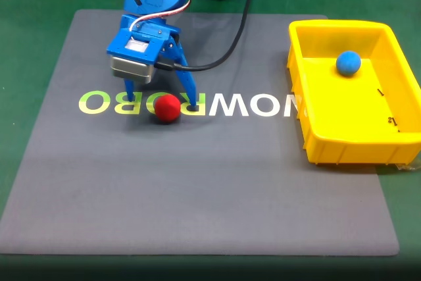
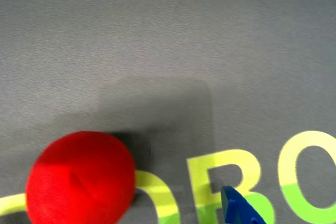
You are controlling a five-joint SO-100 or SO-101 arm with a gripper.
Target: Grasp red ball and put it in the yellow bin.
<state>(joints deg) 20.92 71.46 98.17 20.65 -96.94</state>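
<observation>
The red ball [image 1: 167,108] lies on the grey mat, on the printed lettering left of centre. My blue gripper [image 1: 162,99] reaches down over it, open, with one finger on each side of the ball and its tips near the mat. The ball sits closer to the right finger in the fixed view. In the wrist view the red ball [image 2: 81,179] is large at the lower left, and one blue fingertip [image 2: 239,209] pokes in at the bottom edge to its right. The yellow bin [image 1: 342,146] stands at the right edge of the mat.
A blue ball [image 1: 348,63] rests inside the bin near its far wall. The grey mat [image 1: 197,189] lies on a green table, with open room in front of the arm. A black cable [image 1: 227,44] hangs from the arm toward its base at the top.
</observation>
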